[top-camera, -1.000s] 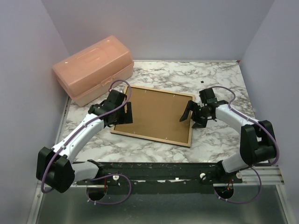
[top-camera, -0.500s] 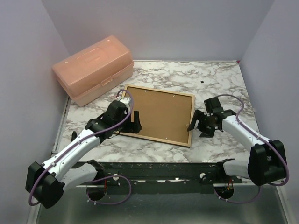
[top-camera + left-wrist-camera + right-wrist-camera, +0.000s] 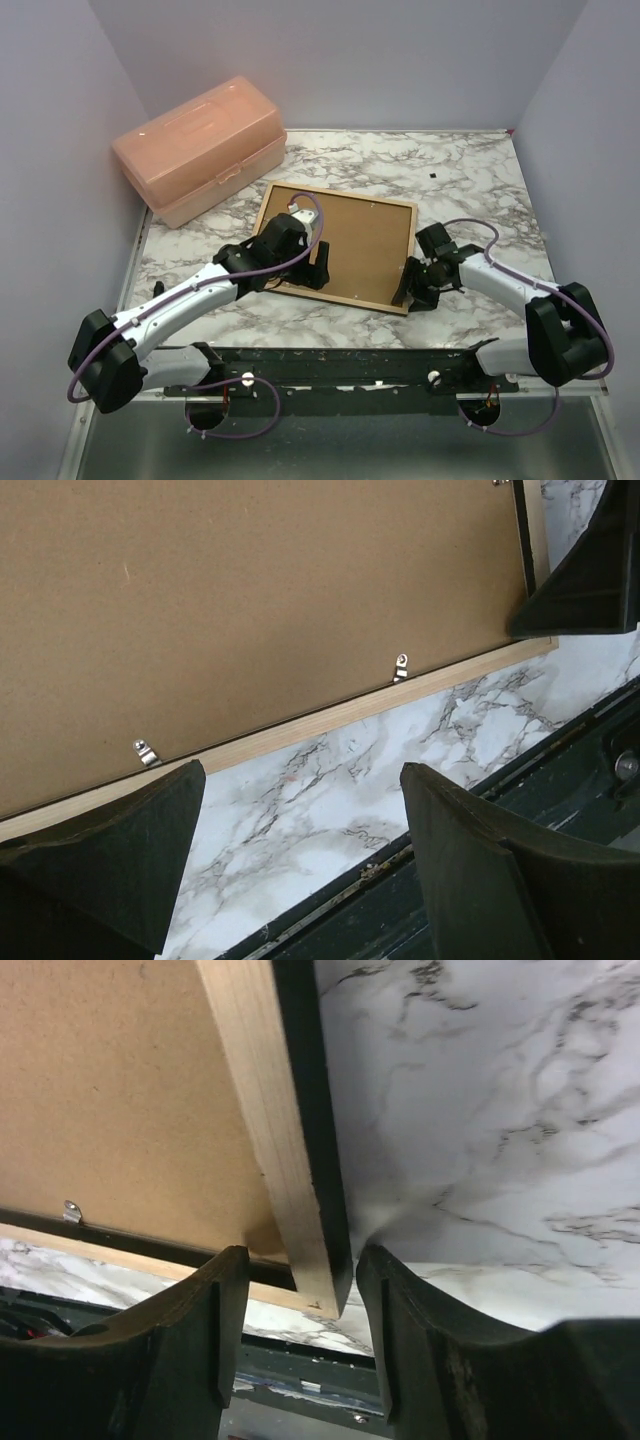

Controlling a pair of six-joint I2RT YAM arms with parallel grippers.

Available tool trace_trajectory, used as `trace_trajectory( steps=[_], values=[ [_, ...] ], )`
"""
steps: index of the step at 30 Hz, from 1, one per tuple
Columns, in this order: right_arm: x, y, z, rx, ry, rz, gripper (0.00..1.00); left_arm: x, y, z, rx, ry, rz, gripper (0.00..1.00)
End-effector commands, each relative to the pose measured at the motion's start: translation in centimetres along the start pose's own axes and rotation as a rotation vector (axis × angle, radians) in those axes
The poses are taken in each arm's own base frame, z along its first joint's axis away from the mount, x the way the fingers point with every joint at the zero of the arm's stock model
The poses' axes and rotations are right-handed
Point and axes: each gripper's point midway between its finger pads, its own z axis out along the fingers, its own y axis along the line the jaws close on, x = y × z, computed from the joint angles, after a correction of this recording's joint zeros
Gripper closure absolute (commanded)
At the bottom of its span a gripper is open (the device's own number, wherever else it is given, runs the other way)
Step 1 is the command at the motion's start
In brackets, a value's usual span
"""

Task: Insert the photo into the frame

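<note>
Marble-patterned table point(image 3: 470, 170) dead centre, evenly lit. Pale lilac walls point(image 3: 350, 60) close it in behind, left and right. A translucent pink box point(image 3: 200, 145) sits on its far-left corner, and a dark rail point(image 3: 350, 365) runs along its near edge.

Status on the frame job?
Left gripper open over near edge of thin tan-backed, black-edged wooden frame. Right gripper open, straddling its near-right corner. Brown backing board in place; photo not visible.
</note>
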Motion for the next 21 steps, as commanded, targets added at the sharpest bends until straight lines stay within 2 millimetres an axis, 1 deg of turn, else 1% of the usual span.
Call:
trace_trajectory(
  steps=[1,2,3,4,5,8,9,13,18,21],
  values=[
    [0.6,-0.3,1.6,0.057,0.003,0.009,0.48,-1.6,-0.8,0.2,-0.029,-0.040,0.059,0.17],
    [0.6,-0.3,1.7,0.061,0.003,0.006,0.52,-1.7,-1.0,0.2,-0.033,-0.039,0.071,0.17],
    [0.5,-0.2,1.8,0.063,0.002,0.003,0.60,-1.6,-1.2,0.3,-0.035,-0.035,0.082,0.17],
    [0.4,-0.1,1.8,0.061,-0.001,-0.001,0.72,-1.6,-1.3,0.3,-0.037,-0.034,0.097,0.17],
    [0.1,-0.1,1.6,0.066,-0.010,0.000,0.82,-1.5,-1.4,0.4,-0.039,-0.030,0.111,0.17],
    [-0.8,0.8,0.5,0.053,-0.041,-0.018,0.98,-1.2,-1.7,0.6,-0.035,-0.022,0.148,0.17],
    [-1.1,1.2,0.0,0.047,-0.050,-0.024,0.99,-1.1,-1.9,0.7,-0.028,-0.020,0.165,0.17],
    [-1.8,2.6,-2.1,0.014,-0.068,-0.054,1.00,-0.4,-3.1,1.0,0.046,-0.014,0.260,0.16],
    [-1.7,4.6,-4.7,-0.051,-0.045,-0.094,1.00,-0.2,-4.5,0.7,0.094,-0.049,0.411,0.15],
    [-1.7,5.7,-6.6,-0.088,-0.043,-0.116,0.99,-0.4,-5.2,0.4,0.104,-0.074,0.490,0.15]
  ],
)
